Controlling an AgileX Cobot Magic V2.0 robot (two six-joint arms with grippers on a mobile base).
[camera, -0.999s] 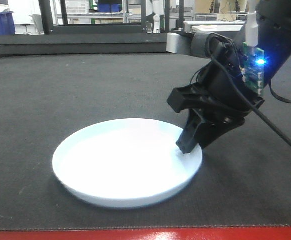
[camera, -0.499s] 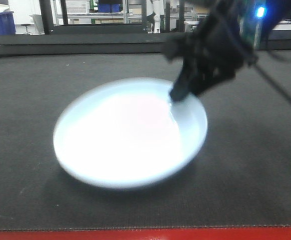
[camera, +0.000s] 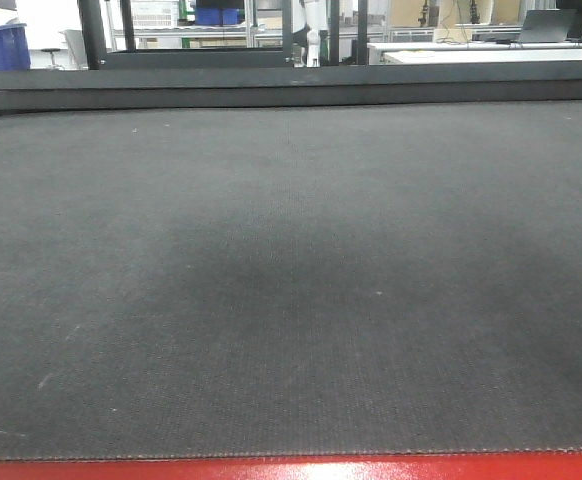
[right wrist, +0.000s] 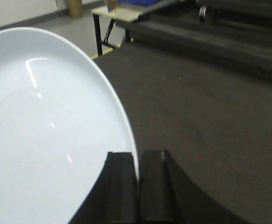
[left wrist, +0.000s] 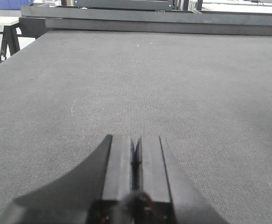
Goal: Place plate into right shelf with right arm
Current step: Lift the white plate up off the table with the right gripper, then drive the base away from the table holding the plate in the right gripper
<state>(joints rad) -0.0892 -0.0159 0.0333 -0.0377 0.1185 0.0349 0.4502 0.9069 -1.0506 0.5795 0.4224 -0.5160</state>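
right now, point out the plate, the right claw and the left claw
plate (right wrist: 47,130), right wrist view, on its white inner face.
right claw (right wrist: 139,161), right wrist view, between the fingertips pinching the rim.
left claw (left wrist: 135,147), left wrist view, at the seam between the closed fingertips.

Dark grey textured mat (left wrist: 196,93) runs under the left gripper (left wrist: 135,149) and way out ahead of it, ending at a raised black ledge (left wrist: 173,25). A little light-topped table (left wrist: 0,21) sits ahead-left, past the mat's edge.
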